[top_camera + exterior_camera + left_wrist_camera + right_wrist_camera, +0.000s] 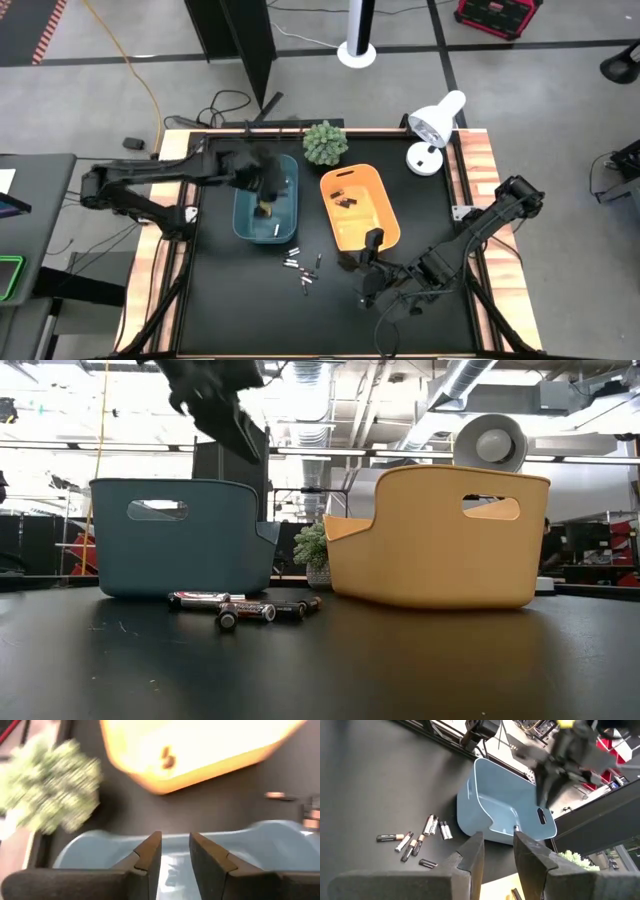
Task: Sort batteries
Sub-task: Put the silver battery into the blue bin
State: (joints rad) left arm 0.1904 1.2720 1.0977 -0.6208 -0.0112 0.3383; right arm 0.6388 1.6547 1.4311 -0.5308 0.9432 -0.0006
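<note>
Blue bin (243, 222), orange bin (385, 216), black table (240, 300)

Left gripper (265, 190), above the blue bin (245, 225), is smeared by motion in the high view; its upper part is cut off by the frame edge in the low view. In the left wrist view the plant (50, 790) beside the blue bin is blurred, and the orange bin (200, 750) is cropped. Batteries (302, 268) near the blue bin are too small in the high view for their types to be told. The blue bin's contents are hidden by its wall in the low view.
</note>
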